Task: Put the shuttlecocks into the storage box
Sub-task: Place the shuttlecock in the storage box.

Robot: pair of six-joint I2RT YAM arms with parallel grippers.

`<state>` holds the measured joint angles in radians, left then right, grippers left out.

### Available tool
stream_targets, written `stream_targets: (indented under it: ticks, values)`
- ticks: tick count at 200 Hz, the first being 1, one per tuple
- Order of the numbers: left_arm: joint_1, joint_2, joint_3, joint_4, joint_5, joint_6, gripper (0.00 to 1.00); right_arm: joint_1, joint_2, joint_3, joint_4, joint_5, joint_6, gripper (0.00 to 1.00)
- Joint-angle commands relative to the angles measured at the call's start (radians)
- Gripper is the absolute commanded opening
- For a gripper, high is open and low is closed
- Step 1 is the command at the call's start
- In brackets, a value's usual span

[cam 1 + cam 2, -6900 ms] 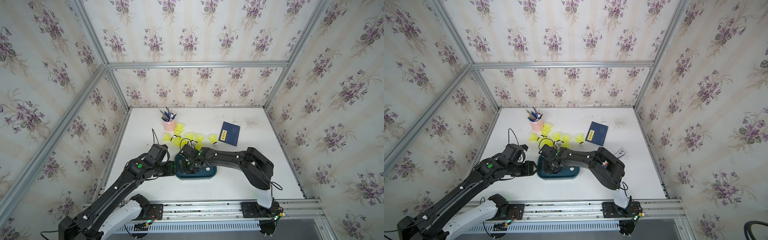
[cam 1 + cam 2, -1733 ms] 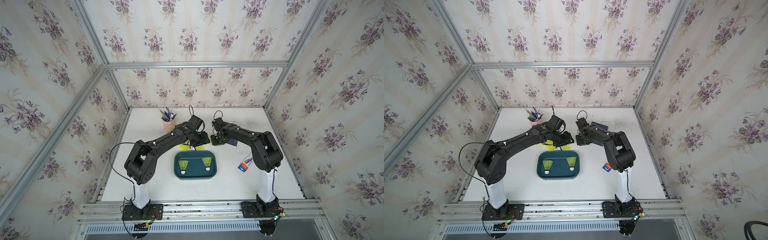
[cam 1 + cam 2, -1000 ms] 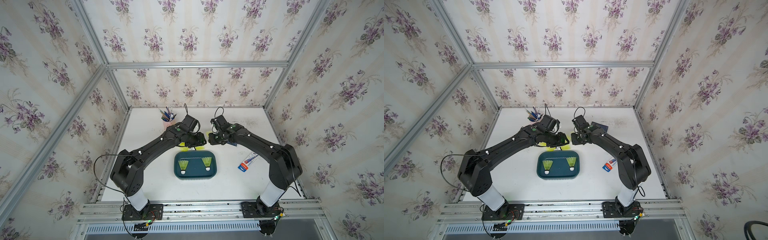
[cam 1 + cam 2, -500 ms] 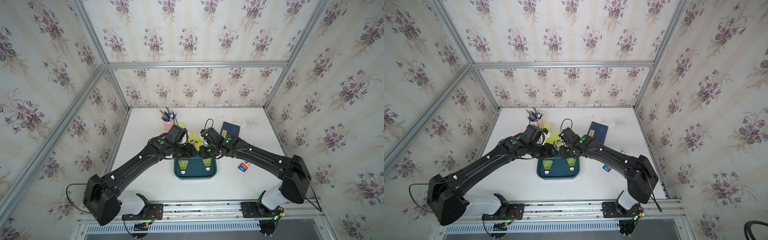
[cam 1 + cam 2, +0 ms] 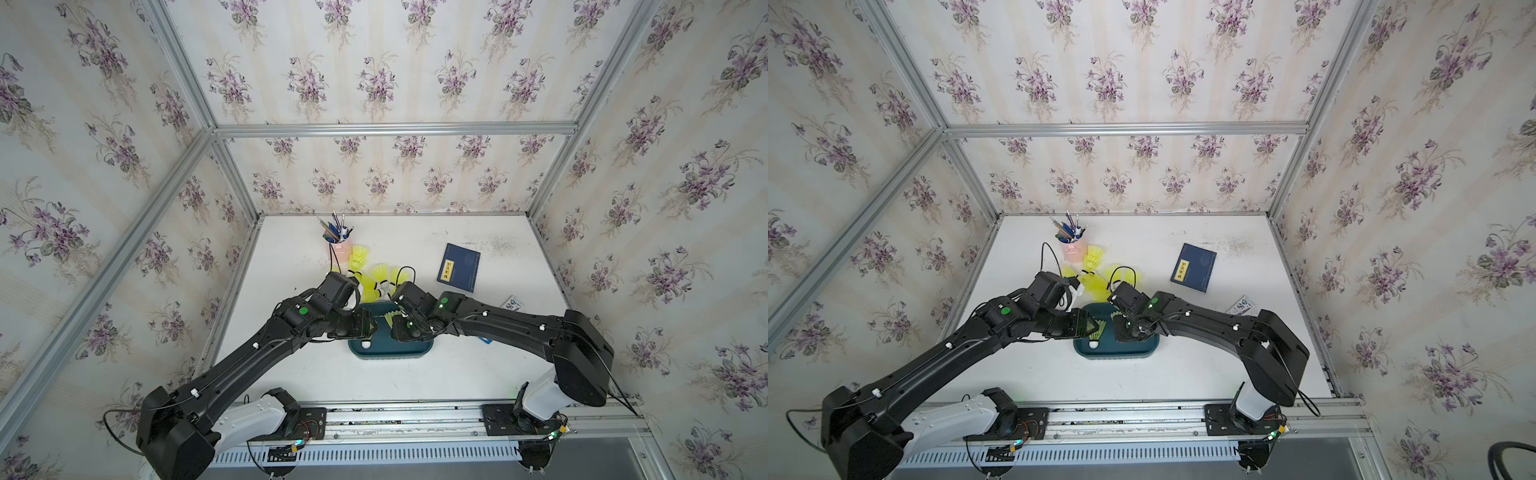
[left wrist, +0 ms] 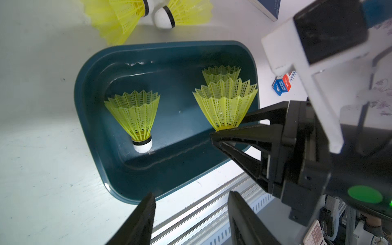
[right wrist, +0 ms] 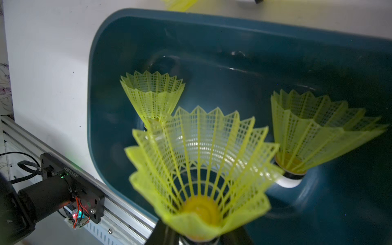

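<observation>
The dark teal storage box lies at the table's front centre. Two neon yellow shuttlecocks rest inside it. My right gripper is shut on the cork of a third shuttlecock, held just above the box's right half with its skirt pointing away. My left gripper hovers open and empty over the box's left end. Several more shuttlecocks lie on the table behind the box.
A pink pen cup stands at the back left next to the loose shuttlecocks. A navy book lies at the back right. A small red and blue packet lies partly under my right arm. The metal rail runs along the front edge.
Both grippers have come forward from the loose shuttlecocks at the back to the storage box. The right one has brought a shuttlecock with it; the left one has come back empty.
</observation>
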<state>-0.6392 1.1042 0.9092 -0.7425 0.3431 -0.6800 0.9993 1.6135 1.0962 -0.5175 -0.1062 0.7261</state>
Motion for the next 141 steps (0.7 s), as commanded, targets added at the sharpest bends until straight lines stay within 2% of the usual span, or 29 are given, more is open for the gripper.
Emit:
stream_targets:
  ticks: [1,75,141]
  values:
    - [0.0,-0.022,-0.021,-0.019,-0.018,0.022,0.59,0.003,0.025,-0.011,0.057,-0.021,0.044,0.24]
    - [-0.001,-0.069,-0.077,-0.024,-0.027,0.033,0.59,0.005,0.117,0.014,0.102,-0.021,0.067,0.24]
    - [-0.002,-0.084,-0.096,-0.021,-0.032,0.032,0.59,0.005,0.16,0.038,0.091,0.029,0.085,0.25]
